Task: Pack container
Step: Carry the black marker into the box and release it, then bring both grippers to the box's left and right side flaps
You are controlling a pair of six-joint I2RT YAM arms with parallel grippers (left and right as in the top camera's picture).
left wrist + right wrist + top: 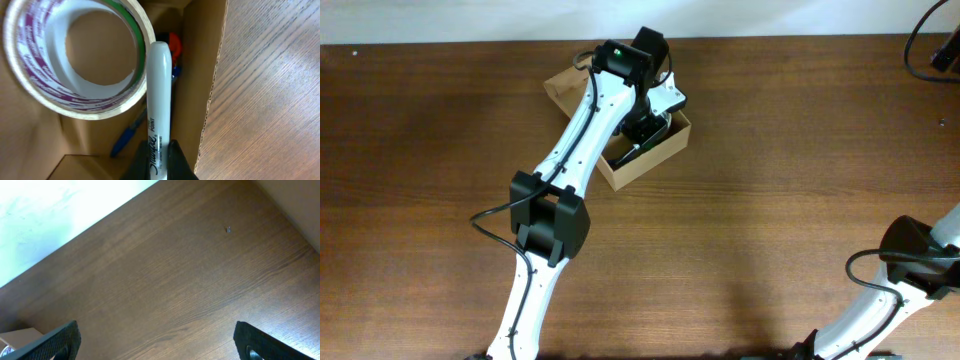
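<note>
Two hands, two different states for you to note. Your left hand is pressed together on a pale grey marker, pinching it near its printed end, so the barrel points away from the fingers into the container.

The container sits on the tabletop toward the far edge, a little left of centre, turned at an angle. Its flap lid is folded open on the far-left side. From overhead, your left arm stretches across to it and covers much of the opening.

Through the left wrist camera you can see inside the box. A tape roll with purple printing on its white core lies against the cardboard floor on the left. The marker's rounded tip overlaps the roll's rim in that view, but you cannot tell whether the two touch. A blue pen lies lower in the box, partly hidden behind the marker, and an orange-red cap shows just beside the marker's tip. The marker runs close along the container's right wall.

Your right hand is spread wide, holding nothing, above bare wood well apart from the container.
</note>
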